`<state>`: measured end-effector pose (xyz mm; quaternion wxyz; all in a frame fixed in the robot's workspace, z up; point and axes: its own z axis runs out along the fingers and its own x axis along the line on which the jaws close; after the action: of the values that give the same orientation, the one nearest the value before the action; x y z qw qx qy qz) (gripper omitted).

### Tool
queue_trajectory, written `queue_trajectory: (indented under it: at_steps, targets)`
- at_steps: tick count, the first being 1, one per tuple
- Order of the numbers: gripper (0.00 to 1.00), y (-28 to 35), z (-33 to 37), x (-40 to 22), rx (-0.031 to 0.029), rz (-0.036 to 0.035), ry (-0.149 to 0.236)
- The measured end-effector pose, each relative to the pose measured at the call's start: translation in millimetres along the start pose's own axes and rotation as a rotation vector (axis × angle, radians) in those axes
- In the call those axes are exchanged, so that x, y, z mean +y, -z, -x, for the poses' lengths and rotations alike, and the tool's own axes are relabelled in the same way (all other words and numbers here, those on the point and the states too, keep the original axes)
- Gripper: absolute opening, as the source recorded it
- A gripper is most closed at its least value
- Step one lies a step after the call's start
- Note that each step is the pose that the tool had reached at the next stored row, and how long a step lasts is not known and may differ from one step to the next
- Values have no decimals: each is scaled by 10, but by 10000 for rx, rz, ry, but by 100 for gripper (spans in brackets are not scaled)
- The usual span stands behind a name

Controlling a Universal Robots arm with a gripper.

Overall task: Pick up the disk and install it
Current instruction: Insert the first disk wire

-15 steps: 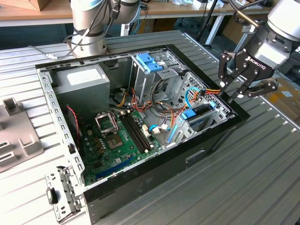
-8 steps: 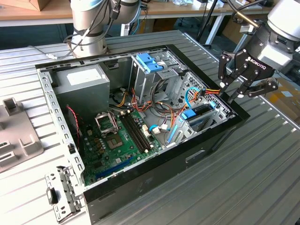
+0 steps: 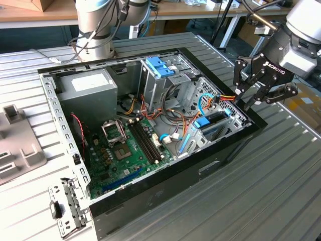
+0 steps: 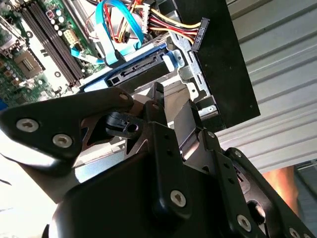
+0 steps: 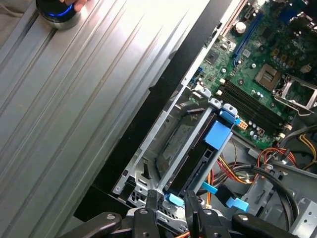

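— How are the fingers (image 5: 150, 197) set?

— Spread, with a gap between them and nothing pinched. In the first wrist view the gripper (image 5: 171, 196) hangs right over the end of the drive cage (image 5: 148, 163); a small blue tab shows in the gap, but I cannot tell whether either finger touches it.

— And the disk?

— The disk (image 5: 200, 158) already sits in that cage, standing on edge, with its blue rail (image 5: 218, 134) along the upper side. In the exterior view the disk (image 3: 214, 120) is at the case's right end, just inside the black front wall (image 3: 235, 143), and the gripper (image 3: 243, 102) hovers just above that corner.

— What crowds the spot?

— A bundle of red, yellow and orange wires (image 3: 224, 98) runs right beside the fingertips. In the second wrist view its black plug (image 4: 198, 32) hangs loose near the disk (image 4: 141, 74), and a blue ribbon cable (image 4: 111, 29) loops just past it.

— Further out?

— The motherboard (image 3: 125, 150) fills the case floor. The grey power supply (image 3: 88, 85) sits at the far left, and another cage with a light-blue bracket (image 3: 160, 66) stands at the far side. The case rests on a ribbed metal table (image 3: 281, 191). A grey plastic piece (image 3: 15, 145) and a metal bracket (image 3: 65, 206) lie on the exterior view's left.
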<state>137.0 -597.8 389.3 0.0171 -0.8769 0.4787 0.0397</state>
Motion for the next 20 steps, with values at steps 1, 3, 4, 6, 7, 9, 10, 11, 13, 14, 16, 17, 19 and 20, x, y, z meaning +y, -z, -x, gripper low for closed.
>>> queue_trajectory:
  at_steps: [1,3,4,6,7,9,10,11,13,14,16,17,19,20]
  targets:
    - [36,0,0,0,0,6,71]
    - [36,0,0,0,2,24,275]
    - [36,0,0,0,3,37,436]
    - [36,0,0,0,5,57,660]
    - [36,0,0,0,6,68,793]
    - [36,0,0,0,8,82,948]
    - [36,0,0,0,8,90,1036]
    - [36,0,0,0,9,95,1107]
    - [36,0,0,0,10,115,1328]
    - [36,0,0,0,11,121,1407]
    - [36,0,-7,-12,12,130,1494]
    - [36,-3,-13,-20,13,131,1497]
    - [36,-4,-30,-47,19,136,1509]
    - [36,-5,-34,-54,19,136,1510]
